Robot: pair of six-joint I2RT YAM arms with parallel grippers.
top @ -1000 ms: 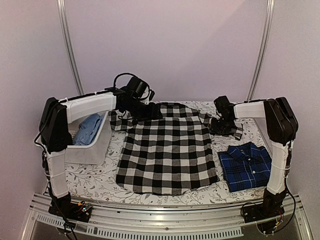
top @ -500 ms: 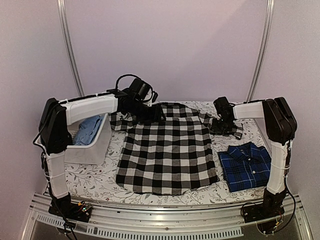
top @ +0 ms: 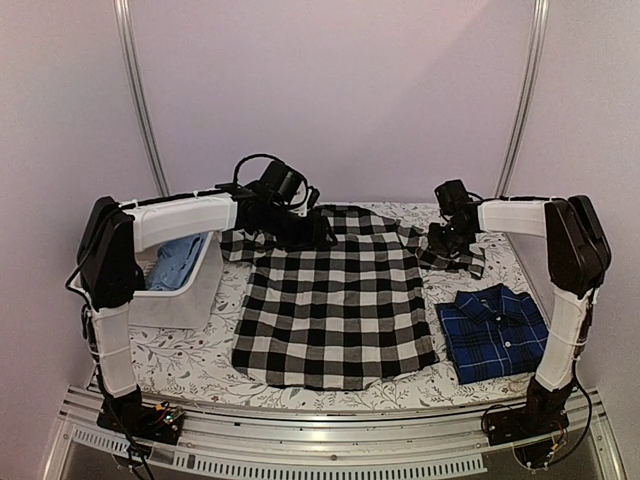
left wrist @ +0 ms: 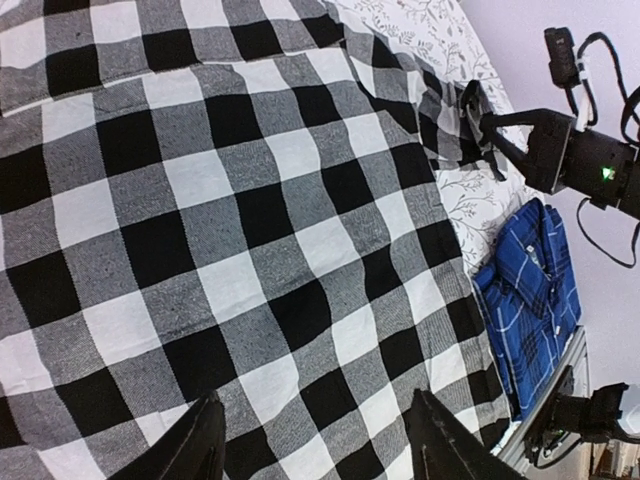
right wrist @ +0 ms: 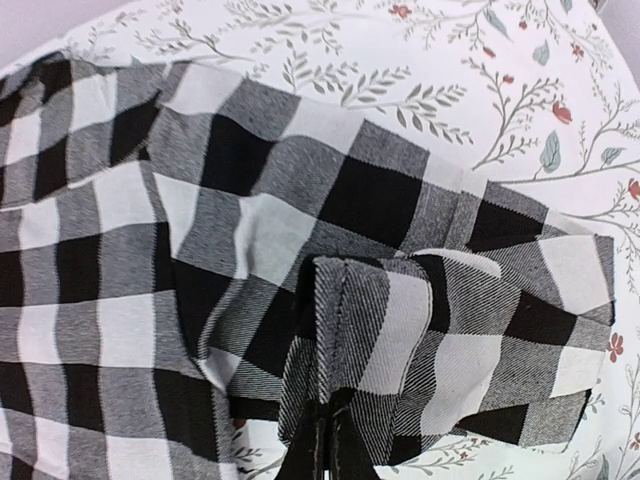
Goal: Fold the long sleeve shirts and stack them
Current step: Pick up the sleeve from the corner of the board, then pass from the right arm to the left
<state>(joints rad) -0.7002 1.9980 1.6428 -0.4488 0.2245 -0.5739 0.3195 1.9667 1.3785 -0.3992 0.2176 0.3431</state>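
The black-and-white check long sleeve shirt (top: 335, 300) lies spread flat across the middle of the table. Its right sleeve (top: 462, 258) is bunched at the far right. My right gripper (top: 447, 243) is shut on a fold of that sleeve's cuff (right wrist: 400, 320), and in the right wrist view the gripper (right wrist: 330, 445) has its jaws pressed together around the cloth. My left gripper (top: 305, 230) hovers open over the shirt's upper left. In the left wrist view that gripper (left wrist: 312, 420) has only check cloth (left wrist: 250, 230) beneath it. The navy plaid shirt (top: 492, 332) lies folded at the near right.
A white bin (top: 190, 290) holding light blue cloth (top: 178, 258) stands at the left edge, under my left arm. The table wears a floral cover (top: 190, 360). Two metal frame posts (top: 140, 90) rise behind the table.
My right gripper has shut on the check shirt's right sleeve and risen slightly with it. My left gripper has slid a little to the right over the shirt, still open.
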